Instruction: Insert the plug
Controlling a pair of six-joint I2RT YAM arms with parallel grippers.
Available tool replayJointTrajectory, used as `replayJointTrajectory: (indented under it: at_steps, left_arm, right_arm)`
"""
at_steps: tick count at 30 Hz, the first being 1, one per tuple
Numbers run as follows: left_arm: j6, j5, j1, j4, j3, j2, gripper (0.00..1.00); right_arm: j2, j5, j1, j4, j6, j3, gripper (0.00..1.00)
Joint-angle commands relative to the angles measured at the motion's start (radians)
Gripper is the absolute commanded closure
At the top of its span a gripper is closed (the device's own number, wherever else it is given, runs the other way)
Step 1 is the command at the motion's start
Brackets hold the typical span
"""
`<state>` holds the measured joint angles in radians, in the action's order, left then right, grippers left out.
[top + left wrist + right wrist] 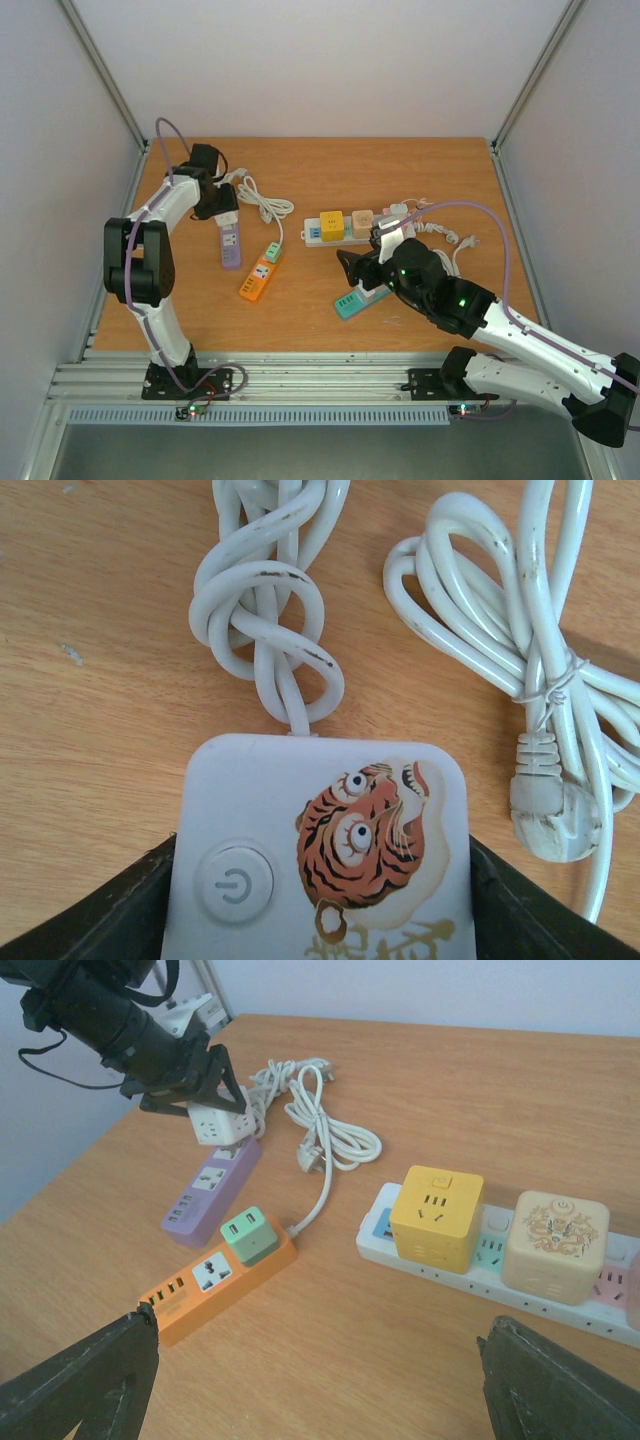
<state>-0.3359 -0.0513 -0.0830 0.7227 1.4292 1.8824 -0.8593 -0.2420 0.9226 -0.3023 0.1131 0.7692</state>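
We find the plug point(320, 850), a white block with a tiger picture and a power button on its face, clamped on both flanks by the left tool point(212, 1100), the purple strip's cable point(270, 610) knotted and trailing off toward twelve o'clock in the left wrist view. It hangs just above the far end of the purple strip point(205, 1192), at about ten o'clock on the bench point(400, 170), and we judge it is held there, clear of the surface, so its pins can be lined up over one of that strip's sockets. The left arm reaches out long toward half past twelve, elbow raised, wrist bent down over the strip. The orange strip point(215, 1278) lies just beside the purple one at its five o'clock. The right tool point(358, 270) has its fingers wide apart and holds nothing; that arm stretches low toward ten o'clock from its base, poised above the teal strip point(352, 302), likely waiting out of the way
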Motion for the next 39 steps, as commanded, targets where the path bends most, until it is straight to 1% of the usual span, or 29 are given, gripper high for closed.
replayJointTrajectory:
  at_steps: [1,6,11,16,19,23,27,31,33,39]
  left_arm:
    - [-0.039,-0.047,-0.015,0.009,-0.08,0.097,0.6]
    - [-0.075,0.039,-0.028,-0.052,-0.177,0.015,0.61]
    - [-0.116,0.164,-0.095,-0.168,-0.304,-0.099,0.61]
    - [-0.164,0.286,-0.155,-0.25,-0.388,-0.139,0.61]
    - [-0.199,0.311,-0.174,-0.305,-0.44,-0.145,0.61]
    - [-0.227,0.317,-0.191,-0.333,-0.473,-0.143,0.61]
    - [-0.227,0.318,-0.191,-0.285,-0.442,-0.112,0.6]
    - [-0.227,0.307,-0.191,-0.275,-0.445,-0.086,0.6]
    - [-0.221,0.31,-0.195,-0.255,-0.434,-0.074,0.59]
    - [-0.221,0.398,-0.201,-0.073,-0.333,-0.044,0.54]
  right_arm:
    - [-0.005,-0.008,-0.004,-0.006,-0.001,-0.004,0.12]
    - [-0.013,-0.011,-0.004,-0.001,0.0,-0.005,0.12]
    - [-0.026,-0.007,-0.004,0.007,0.001,-0.005,0.12]
    - [-0.035,-0.005,-0.004,0.01,-0.003,-0.005,0.12]
    - [-0.036,-0.006,-0.004,0.011,-0.006,-0.007,0.12]
    - [-0.039,-0.007,-0.004,0.011,-0.009,-0.007,0.12]
    - [-0.044,-0.006,-0.004,0.014,-0.013,-0.007,0.12]
    - [-0.052,-0.006,-0.004,0.015,-0.015,-0.006,0.12]
    - [-0.056,-0.005,-0.004,0.015,-0.015,-0.006,0.12]
    - [-0.057,-0.019,-0.004,0.016,-0.016,-0.007,0.12]
